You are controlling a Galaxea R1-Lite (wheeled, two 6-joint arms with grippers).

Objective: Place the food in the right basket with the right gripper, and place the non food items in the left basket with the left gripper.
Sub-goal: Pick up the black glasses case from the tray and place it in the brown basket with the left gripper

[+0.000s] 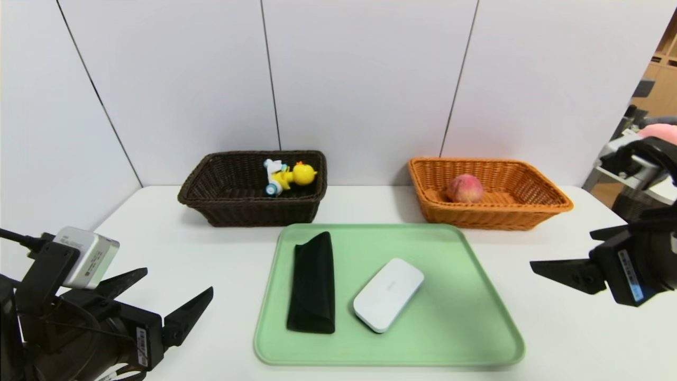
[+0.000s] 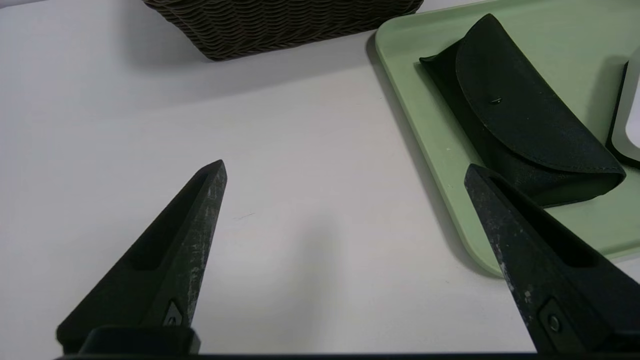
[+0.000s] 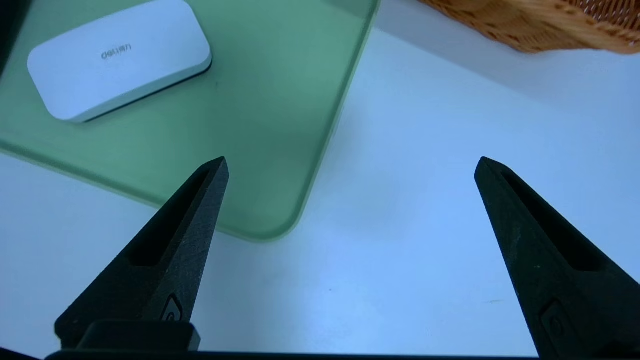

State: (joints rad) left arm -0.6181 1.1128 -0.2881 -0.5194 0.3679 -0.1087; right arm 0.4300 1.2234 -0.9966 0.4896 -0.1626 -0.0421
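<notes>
Both grippers, left and right, hover over the bench with jaws released, flanking the tray holding a case and box; toy and peach sit in baskets.

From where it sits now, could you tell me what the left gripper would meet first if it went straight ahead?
Probably the bare table top in front of the dark basket; the open left gripper points that way, depth unclear.

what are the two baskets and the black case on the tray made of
Both the dark brown basket and the orange basket look like woven wicker or plastic rattan, with ribbed strands. The black case seems matte textured fabric or faux leather, with a fold-over flap.
</notes>
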